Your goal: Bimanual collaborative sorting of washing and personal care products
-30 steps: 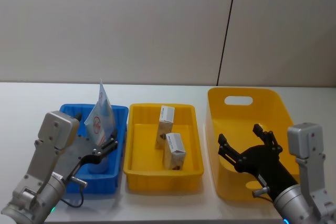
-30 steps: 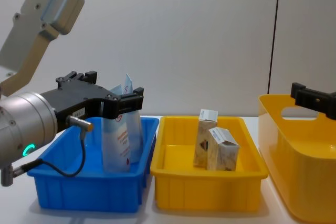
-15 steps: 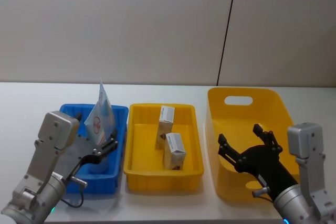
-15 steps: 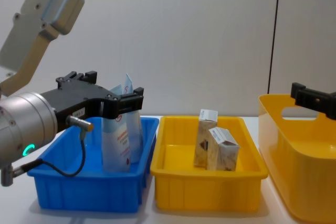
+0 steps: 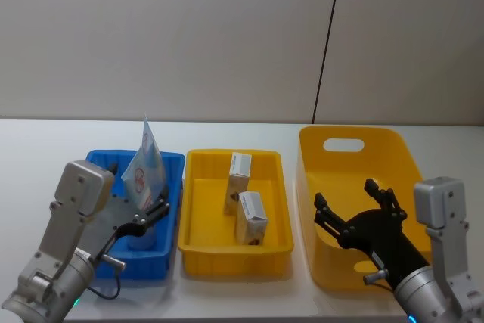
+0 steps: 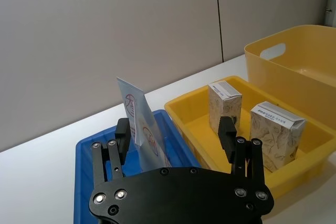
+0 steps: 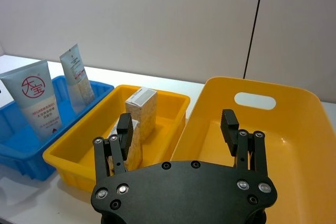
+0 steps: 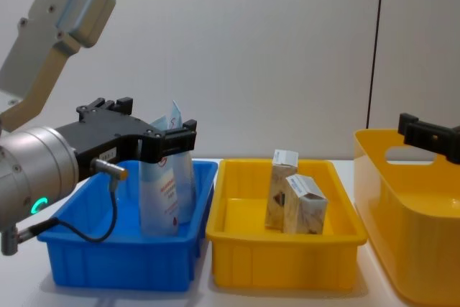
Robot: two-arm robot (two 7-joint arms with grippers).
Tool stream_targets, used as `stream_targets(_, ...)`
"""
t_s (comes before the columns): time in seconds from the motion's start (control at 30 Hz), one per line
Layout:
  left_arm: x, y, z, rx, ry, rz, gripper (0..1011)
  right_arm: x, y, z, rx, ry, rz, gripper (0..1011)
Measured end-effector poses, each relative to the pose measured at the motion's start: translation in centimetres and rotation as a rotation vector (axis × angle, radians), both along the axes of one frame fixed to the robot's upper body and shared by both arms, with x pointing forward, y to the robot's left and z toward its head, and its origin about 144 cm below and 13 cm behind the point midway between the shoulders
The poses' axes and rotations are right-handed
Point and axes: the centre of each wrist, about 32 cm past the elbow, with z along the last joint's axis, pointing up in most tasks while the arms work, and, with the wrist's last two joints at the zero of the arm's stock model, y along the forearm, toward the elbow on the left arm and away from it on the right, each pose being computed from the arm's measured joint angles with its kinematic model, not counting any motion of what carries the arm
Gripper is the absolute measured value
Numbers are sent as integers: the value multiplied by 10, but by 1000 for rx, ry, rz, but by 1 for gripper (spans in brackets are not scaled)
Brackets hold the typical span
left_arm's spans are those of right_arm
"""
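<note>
I read bare floor on the left of the yellow tray [image 5: 200, 213]; two cartons [image 5: 250, 218] obstruct its centre-right, and upright pouches [image 5: 144, 169] obstruct the blue bin [image 5: 172, 158].

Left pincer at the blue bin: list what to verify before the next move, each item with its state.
1. Left pincer open: ok.
2. Pouch centred in it: not ok, off to one side.
3. Both pouches standing in the blue bin: ok.
4. Right pincer open and empty, over the large yellow bin: ok.
5. Two cartons standing in the yellow tray: ok.
6. Left pincer touching that pouch: cannot tell.
</note>
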Motion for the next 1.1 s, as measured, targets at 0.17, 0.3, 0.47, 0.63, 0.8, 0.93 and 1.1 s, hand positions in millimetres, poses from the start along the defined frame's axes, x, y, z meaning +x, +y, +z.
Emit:
stream_targets(0.17,0,0,0,0,0,0,1001,0,0,0,0,0,0,1003)
stream_targets(0.3,0,0,0,0,0,0,1001,0,0,0,0,0,0,1003)
stream_targets(0.47,0,0,0,0,0,0,1001,0,0,0,0,0,0,1003)
stream_targets(0.63,0,0,0,0,0,0,1001,0,0,0,0,0,0,1004)
stream_targets(0.8,0,0,0,0,0,0,1001,0,0,0,0,0,0,1003)
stream_targets(0.93,0,0,0,0,0,0,1002,1,1,1,0,0,1,1003)
stream_targets(1.1,0,0,0,0,0,0,1001,5,6,5,-6,6,10,1003)
